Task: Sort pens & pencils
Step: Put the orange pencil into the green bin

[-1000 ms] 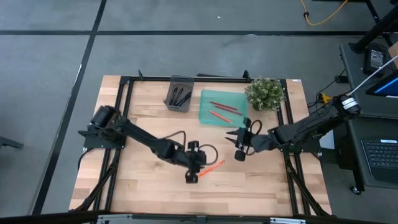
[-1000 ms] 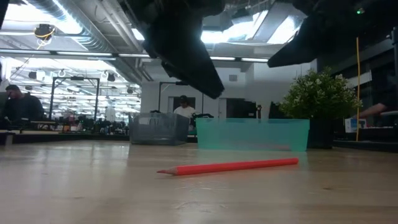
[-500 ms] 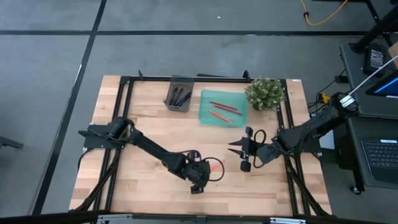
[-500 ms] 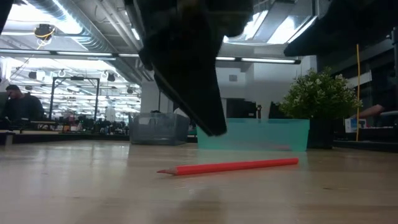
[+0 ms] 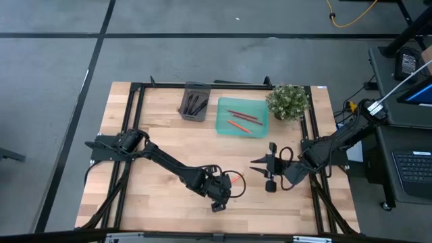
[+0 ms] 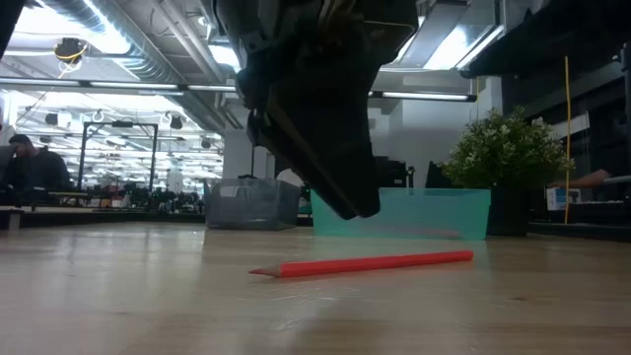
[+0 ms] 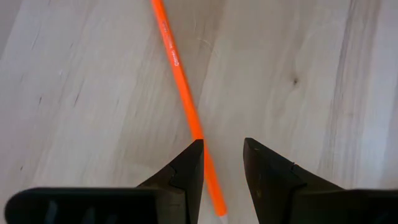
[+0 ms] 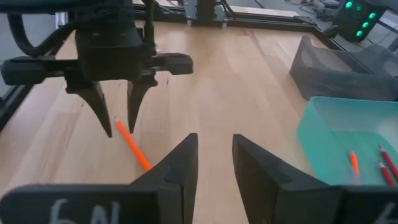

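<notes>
While the right claw (image 5: 259, 164) waits open and empty nearby, the left claw (image 7: 222, 163) hovers open over the pencil (image 7: 184, 106) lying flat on the counter (image 5: 155, 142), its shaft slanting just inside one finger, between the two.

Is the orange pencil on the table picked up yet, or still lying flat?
Lying flat. The orange pencil rests on the table; the left claw hovers open over its end, not gripping.
</notes>
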You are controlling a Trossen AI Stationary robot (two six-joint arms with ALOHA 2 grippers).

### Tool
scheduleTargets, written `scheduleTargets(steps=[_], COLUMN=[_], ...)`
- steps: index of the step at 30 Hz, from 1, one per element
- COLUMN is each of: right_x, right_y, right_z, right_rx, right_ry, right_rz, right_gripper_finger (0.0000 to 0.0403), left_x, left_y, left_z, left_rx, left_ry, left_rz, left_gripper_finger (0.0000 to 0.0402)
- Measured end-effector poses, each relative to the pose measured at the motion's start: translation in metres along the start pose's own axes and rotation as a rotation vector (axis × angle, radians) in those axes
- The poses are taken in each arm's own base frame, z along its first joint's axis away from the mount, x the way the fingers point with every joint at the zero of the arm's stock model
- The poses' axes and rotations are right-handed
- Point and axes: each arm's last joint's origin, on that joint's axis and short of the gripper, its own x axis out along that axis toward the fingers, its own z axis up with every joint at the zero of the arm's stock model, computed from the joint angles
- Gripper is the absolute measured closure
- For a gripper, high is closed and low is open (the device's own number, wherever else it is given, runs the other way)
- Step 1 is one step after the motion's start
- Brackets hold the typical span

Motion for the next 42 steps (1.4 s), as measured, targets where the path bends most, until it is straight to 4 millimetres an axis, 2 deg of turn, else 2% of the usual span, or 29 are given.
scheduleTargets(steps=[8,22,29,42], right_x=[-0.001,-0.001,-0.001,-0.001], right_y=[0.001,0.001,0.001,0.001], right_z=[0.0,-0.001,-0.001,-0.001], right_rx=[-0.007,-0.012,-0.013,-0.02], right_ry=[-0.001,0.004,0.004,0.01], right_rz=[0.006,0.005,0.005,0.006], right_gripper_finger=[0.0302,0.0302,0.0302,0.0302], left_x=[0.0,0.022,0.041,0.046], left_y=[0.0,0.002,0.005,0.019], left_z=[0.0,-0.008,-0.013,-0.003], left_rx=[-0.001,-0.022,-0.089,-0.14], left_ry=[-0.001,0.054,0.103,0.145], left_rz=[-0.001,0.009,0.031,-0.006], left_gripper_finger=[0.0296,0.0295,0.0295,0.0295])
